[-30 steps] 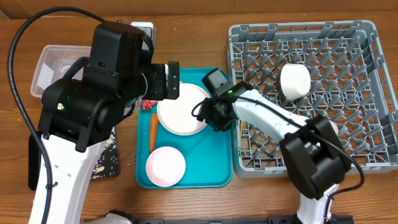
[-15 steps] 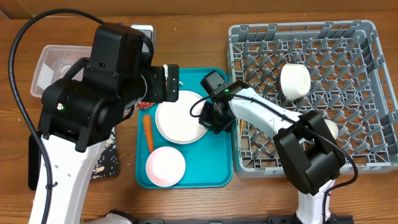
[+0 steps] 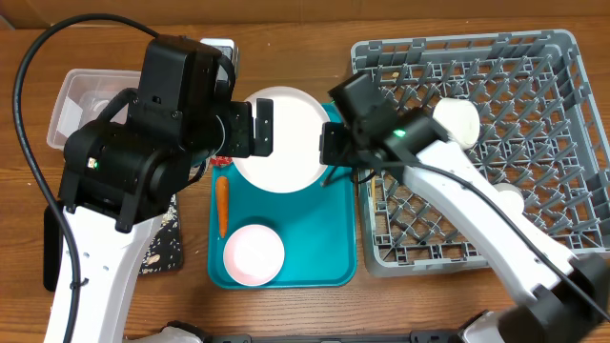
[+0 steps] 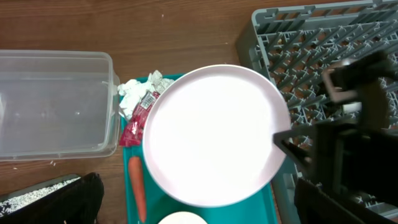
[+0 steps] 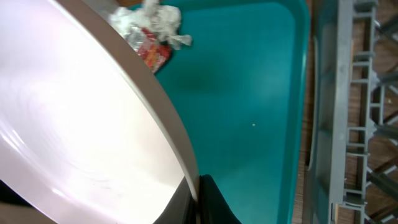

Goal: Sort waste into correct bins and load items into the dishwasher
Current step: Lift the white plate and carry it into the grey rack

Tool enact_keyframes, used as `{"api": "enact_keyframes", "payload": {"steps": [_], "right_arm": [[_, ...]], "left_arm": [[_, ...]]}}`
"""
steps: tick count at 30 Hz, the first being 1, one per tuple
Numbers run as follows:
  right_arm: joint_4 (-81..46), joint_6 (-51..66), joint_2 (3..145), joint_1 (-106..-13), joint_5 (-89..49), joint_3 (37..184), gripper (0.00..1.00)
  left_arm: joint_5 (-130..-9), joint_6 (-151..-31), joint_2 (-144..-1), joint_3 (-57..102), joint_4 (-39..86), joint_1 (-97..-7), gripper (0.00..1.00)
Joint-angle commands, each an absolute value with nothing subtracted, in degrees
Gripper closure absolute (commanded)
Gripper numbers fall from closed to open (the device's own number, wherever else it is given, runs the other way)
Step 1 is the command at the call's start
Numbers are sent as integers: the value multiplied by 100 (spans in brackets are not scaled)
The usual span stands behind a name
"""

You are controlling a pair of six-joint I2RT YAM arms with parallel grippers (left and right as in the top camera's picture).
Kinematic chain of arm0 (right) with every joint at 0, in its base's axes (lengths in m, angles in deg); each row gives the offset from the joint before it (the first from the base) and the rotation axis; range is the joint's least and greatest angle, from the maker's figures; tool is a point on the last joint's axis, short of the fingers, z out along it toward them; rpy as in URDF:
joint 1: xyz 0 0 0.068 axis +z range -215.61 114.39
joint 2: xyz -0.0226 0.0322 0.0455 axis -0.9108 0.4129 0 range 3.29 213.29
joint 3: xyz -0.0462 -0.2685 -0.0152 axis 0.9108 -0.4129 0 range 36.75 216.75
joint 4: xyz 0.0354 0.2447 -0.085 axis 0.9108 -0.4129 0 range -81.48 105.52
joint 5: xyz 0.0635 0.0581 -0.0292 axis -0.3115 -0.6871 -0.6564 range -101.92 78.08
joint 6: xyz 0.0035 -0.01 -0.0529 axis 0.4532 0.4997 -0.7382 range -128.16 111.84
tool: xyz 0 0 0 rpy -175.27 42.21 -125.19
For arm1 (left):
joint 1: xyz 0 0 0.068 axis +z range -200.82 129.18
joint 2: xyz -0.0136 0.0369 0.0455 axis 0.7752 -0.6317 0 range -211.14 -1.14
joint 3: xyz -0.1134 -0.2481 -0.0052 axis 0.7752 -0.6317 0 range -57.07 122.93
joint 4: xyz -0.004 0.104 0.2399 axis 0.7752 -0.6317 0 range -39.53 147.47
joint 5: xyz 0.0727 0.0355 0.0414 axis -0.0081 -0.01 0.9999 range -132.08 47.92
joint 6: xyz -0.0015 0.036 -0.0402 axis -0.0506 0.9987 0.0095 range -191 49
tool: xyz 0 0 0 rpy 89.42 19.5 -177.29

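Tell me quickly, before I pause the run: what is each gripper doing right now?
Left gripper: open, holding nothing.
Right gripper: shut on the rim of the white plate.

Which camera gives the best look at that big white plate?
The left wrist view: nearly the whole big white plate shows, face-on. Overhead, the left arm covers its left edge. The right wrist view catches only part of its face, close up.
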State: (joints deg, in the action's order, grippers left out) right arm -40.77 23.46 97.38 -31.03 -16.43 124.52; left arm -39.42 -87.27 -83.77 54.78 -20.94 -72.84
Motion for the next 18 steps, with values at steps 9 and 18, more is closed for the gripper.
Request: {"api": "enact_keyframes", "payload": {"steps": [9, 18], "right_arm": [[-4582, 1732, 9644, -3736, 1235, 12495, 96], [-3673, 1507, 9613, -5500, 3454, 12495, 96]], "left_arm": [[-3846, -8633, -8351, 5522, -2203, -7258, 0], [-3817, -8635, -8353, 5522, -2135, -7258, 0]]}}
